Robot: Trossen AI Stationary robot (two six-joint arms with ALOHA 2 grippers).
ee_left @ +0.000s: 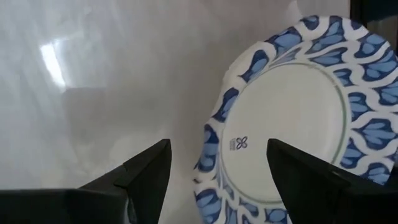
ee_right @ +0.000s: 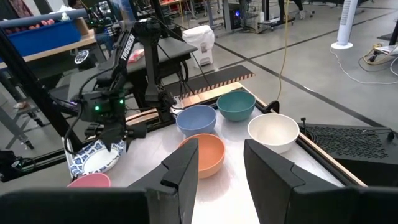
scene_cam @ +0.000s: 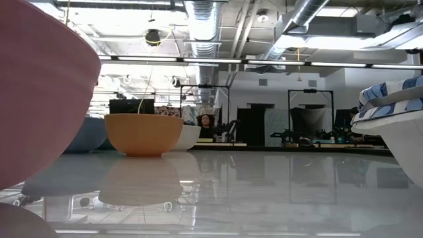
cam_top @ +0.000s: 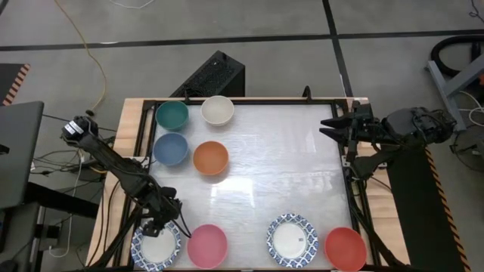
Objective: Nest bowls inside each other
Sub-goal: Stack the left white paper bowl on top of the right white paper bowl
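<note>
Under left gripper (ee_left: 217, 171): patterned bowl (ee_left: 298, 118)

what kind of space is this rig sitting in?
Looks like an open robotics lab or workshop. Exposed ceiling ducts run overhead, other arm rigs stand on benches behind, and a pedestal fan and loose cables sit on a concrete floor.

The table (cam_top: 280, 166) top is smooth, glossy white and mirrors the orange bowl (scene_cam: 143, 134), with a bare wood border. The patterned bowl (ee_left: 292, 118) looks like printed paper. The plain bowls, such as the pink bowl (cam_top: 207, 245), look smooth and matt.
</note>
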